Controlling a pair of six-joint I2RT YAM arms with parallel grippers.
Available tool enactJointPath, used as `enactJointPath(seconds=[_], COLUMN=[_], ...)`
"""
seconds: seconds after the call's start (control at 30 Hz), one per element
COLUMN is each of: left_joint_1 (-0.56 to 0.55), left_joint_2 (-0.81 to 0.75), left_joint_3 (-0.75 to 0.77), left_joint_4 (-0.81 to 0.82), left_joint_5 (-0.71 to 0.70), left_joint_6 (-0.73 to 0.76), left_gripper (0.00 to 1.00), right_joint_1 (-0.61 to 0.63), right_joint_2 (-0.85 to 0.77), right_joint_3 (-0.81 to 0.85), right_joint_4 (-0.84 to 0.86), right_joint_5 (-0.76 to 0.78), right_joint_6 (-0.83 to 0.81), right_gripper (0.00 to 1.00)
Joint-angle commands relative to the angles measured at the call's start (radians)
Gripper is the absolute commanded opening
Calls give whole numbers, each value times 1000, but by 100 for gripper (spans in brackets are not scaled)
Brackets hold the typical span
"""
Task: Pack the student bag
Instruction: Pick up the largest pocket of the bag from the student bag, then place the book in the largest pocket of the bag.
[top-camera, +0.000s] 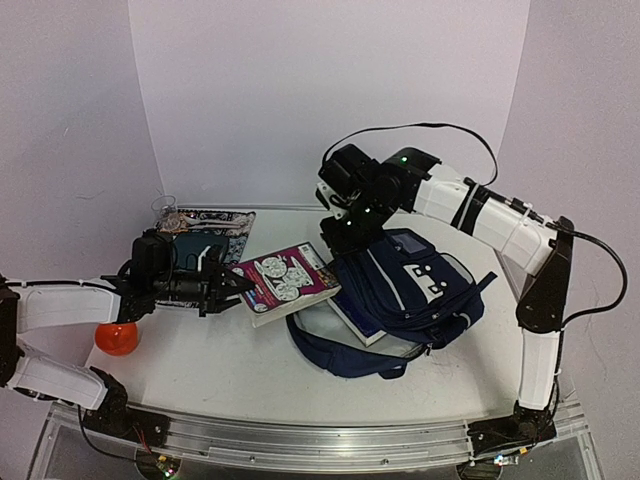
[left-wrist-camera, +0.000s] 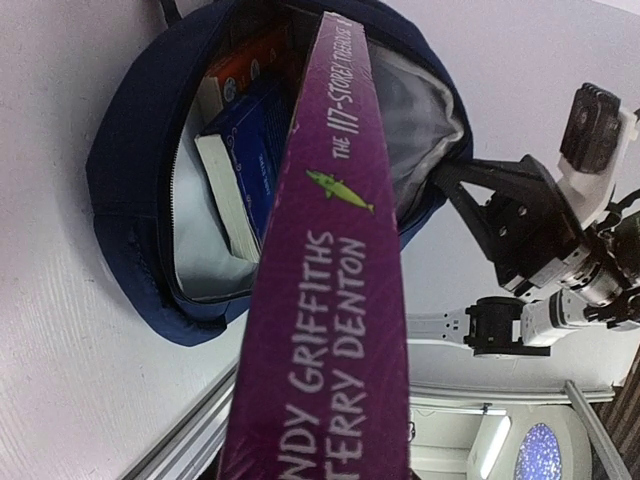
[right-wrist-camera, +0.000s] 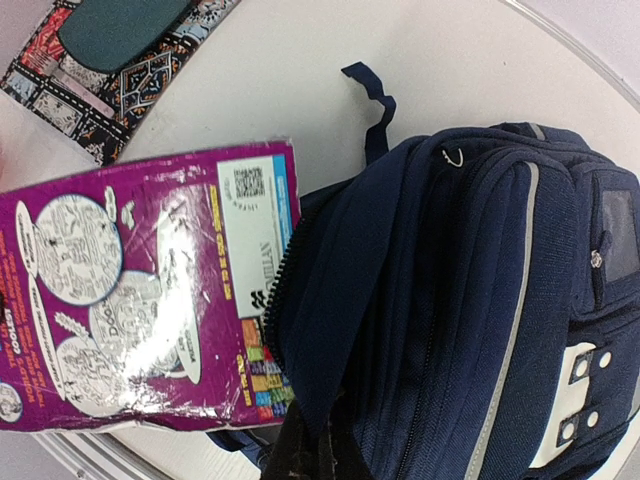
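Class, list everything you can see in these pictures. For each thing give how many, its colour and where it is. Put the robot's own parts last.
student bag: one, navy blue with grey stripes, lying open right of centre
purple book: one, purple paperback, at the bag's mouth
blue book: one, blue, inside the bag
orange-and-white item: one, deeper inside the bag; kind unclear
patterned mat: one, black with a teal oval, far left of the table
red round object: one, red, near the left edge
clear cup: one, transparent, beside the mat's far corner
table: one, white, under everything
left gripper: one, black, shut on the purple book
right gripper: one, black, shut on the bag's upper rim
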Motion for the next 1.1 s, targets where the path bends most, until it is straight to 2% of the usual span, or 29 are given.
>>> enactJointPath(seconds=[0.0,0.3,0.67,1.07], left_joint_1=[-85,-178,-289,-382], left_joint_2=[-8,99,368,623], left_joint_3=[39,158,394,593], left_joint_4=[83,84,108,130], left_joint_5=[-30,-158,-227,-458], left_joint_6=[-8,3,2,-47], left_gripper=[0,0,0,0], right_joint_1=[-6,-7,-6,-5], right_joint_2=[-94,-126,-163,-158], right_joint_3=[20,-31,-87,-88], right_joint_4=[111,166,211,252], right_joint_5=[-6,-66,-102,-139], right_joint_6=[-21,-1,32,51], right_gripper=[0,0,0,0])
